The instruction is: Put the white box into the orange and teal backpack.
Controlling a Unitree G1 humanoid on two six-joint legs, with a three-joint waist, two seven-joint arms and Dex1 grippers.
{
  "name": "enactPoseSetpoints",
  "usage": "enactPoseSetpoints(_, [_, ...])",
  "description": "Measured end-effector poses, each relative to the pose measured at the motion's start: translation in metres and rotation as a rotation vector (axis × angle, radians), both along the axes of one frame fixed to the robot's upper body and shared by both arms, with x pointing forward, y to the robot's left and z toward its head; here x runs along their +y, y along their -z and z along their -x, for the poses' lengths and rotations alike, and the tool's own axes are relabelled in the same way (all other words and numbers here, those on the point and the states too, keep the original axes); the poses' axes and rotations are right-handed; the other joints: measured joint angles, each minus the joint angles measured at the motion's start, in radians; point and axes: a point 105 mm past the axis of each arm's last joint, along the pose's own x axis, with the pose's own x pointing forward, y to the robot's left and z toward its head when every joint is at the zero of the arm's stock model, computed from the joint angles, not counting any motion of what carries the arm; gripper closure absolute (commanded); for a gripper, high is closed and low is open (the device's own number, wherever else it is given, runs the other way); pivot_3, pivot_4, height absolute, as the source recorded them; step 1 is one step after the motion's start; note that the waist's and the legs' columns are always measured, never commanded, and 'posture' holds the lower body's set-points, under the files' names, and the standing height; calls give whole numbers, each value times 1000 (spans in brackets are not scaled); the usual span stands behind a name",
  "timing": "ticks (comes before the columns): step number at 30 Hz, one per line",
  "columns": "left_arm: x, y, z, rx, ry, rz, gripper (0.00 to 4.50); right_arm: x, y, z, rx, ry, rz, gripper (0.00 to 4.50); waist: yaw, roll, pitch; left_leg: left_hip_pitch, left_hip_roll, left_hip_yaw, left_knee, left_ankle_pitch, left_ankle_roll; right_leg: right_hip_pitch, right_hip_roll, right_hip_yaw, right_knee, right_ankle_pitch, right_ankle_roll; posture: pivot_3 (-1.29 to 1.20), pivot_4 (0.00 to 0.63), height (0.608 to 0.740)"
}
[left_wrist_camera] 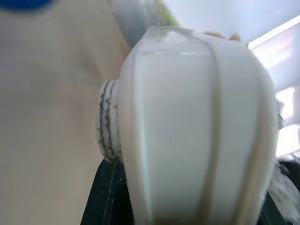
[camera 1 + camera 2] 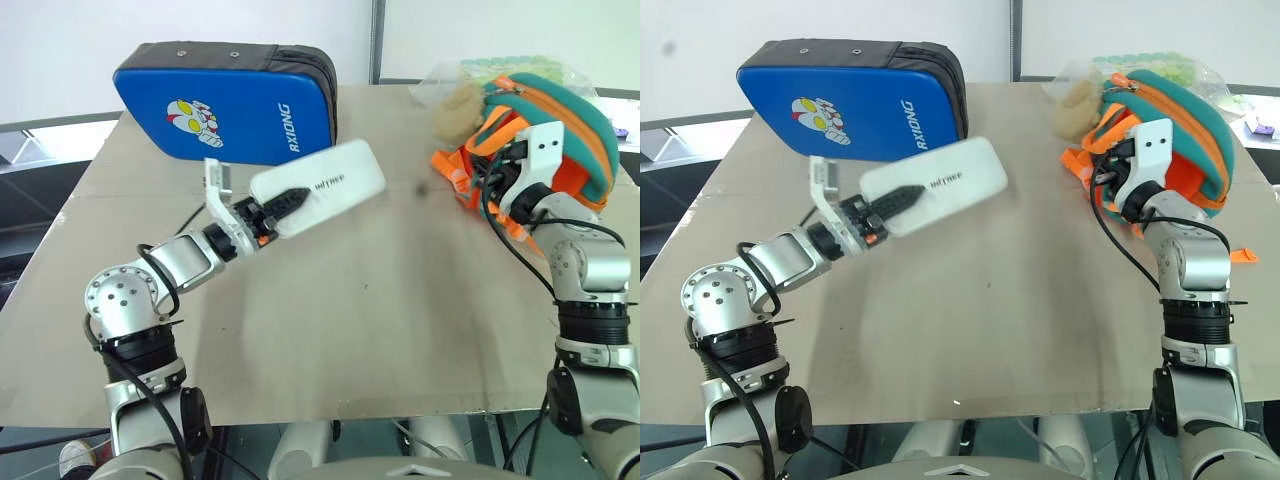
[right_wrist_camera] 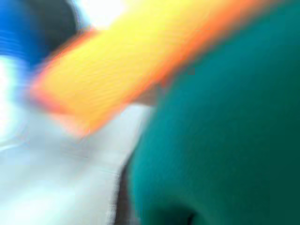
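Observation:
The white box, a flat case with small black lettering, hangs tilted above the table's middle left. My left gripper is shut on its near end, one black finger lying across its top. In the left wrist view the box stands right in front of the lens. The orange and teal backpack lies at the far right with a beige plush charm at its left. My right gripper is pushed in among the backpack's orange straps. It is shut, and I cannot tell whether fabric is caught in it.
A large blue padded case with a cartoon figure stands on edge at the back left, just behind the box. A clear plastic bag of green items lies behind the backpack. The tan table stretches bare between my arms.

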Motion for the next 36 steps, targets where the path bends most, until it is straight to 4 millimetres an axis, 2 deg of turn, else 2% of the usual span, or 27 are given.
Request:
enactPoseSetpoints(3, [7,-8,-2,-50,-47,-15,3596,24,-13,30,-3,-236,-25,4464,-1,0,0,0,0,-3,0,-1,2,0,0,-1,0,0,0,0,150,740])
enactPoseSetpoints(5, [21,-13,-4,-95,-117,-81,3596,37,-19,56,0,-399,2,4464,-3,0,0,0,0,-3,0,-2,3,0,0,-1,-1,0,0,0,150,740])
enactPoseSetpoints(8, [42,-25,0,-209,-211,-178,3596,39,-17,70,10,-476,88,4464,-5,0,0,-1,-1,-1,0,-2,3,0,0,-1,-2,0,0,0,150,740])
enactPoseSetpoints(10, [48,-28,13,-293,-174,-265,3596,36,-8,75,41,-502,121,4464,-3,0,1,-1,-1,1,-1,-2,3,0,0,-2,-3,0,0,0,150,740])
enactPoseSetpoints(12, [46,-29,34,-356,-35,-355,3596,23,1,80,100,-516,143,4464,1,1,2,-2,-1,2,-1,-3,4,0,-1,-2,-4,0,0,0,150,740])
enactPoseSetpoints(18, [27,-51,60,-540,180,-449,3596,3,-5,95,106,-577,186,4464,17,2,6,-6,0,-2,0,-3,5,1,-1,-7,-8,0,-1,0,150,740])
enactPoseSetpoints(21, [15,-58,60,-630,248,-508,3596,0,1,100,121,-607,182,4464,17,2,6,-6,0,-2,1,-3,5,1,-1,-8,-8,1,-1,0,150,740])
enactPoseSetpoints(27, [-11,-62,58,-774,403,-659,3596,-4,-1,102,88,-611,223,4464,14,2,6,-8,0,-2,2,-3,5,0,-1,-8,-9,1,-1,0,150,740])
enactPoseSetpoints(36, [-18,-60,53,-866,552,-751,3596,-5,-4,96,55,-553,226,4464,13,2,6,-12,0,-6,4,-3,5,-2,-1,-13,-10,1,-1,0,150,740])
